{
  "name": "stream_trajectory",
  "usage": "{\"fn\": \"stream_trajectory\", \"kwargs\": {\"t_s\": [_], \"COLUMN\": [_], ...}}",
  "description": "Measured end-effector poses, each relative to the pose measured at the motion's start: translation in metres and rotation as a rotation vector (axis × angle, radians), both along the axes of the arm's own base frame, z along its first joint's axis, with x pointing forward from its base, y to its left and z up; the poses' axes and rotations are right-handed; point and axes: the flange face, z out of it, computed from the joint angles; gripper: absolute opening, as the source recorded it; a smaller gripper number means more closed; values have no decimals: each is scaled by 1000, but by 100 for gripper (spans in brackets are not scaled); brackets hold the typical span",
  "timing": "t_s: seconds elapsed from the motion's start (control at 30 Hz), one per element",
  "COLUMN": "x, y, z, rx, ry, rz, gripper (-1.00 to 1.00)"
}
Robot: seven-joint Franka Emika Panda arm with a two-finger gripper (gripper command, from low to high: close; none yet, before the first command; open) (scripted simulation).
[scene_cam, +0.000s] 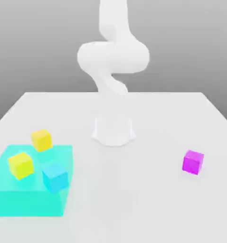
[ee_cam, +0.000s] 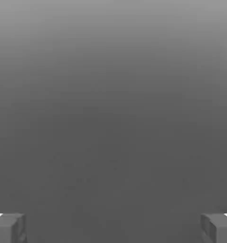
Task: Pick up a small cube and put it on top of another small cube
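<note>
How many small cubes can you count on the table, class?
4: a golden cube, a lemon-yellow cube and a cyan cube at the turquoise slab, and a magenta cube alone on the exterior view's right.

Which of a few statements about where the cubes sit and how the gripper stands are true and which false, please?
1. The magenta cube lies alone on the white table, toward the exterior view's right. True.
2. The cyan cube is stacked on the magenta cube. False: it rests on the translucent cyan slab.
3. The gripper is open and holds nothing. True.
4. The golden cube touches the magenta cube. False: they lie far apart.
</note>
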Motion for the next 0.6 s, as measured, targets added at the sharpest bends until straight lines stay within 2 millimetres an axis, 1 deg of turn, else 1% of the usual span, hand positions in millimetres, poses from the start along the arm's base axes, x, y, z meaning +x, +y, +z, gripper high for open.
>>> {"fn": "stream_trajectory", "kwargs": {"t_s": [0.07, 0.13, 0.2, 0.3, 0.37, 0.43, 0.5, 0.6], "x": [15, 24, 29, 27, 20, 10, -5, -33], "y": [33, 62, 89, 126, 148, 168, 185, 206], "z": [-38, -76, -115, -173, -212, -250, -286, -338], "rx": [31, 59, 84, 117, 136, 152, 164, 178], "ry": [56, 111, 166, 249, 304, 359, 413, 491], "rz": [-21, -43, -69, -112, -144, -179, -216, -275], "gripper": [0, 0, 0, 0, 0, 0, 0, 0]}}
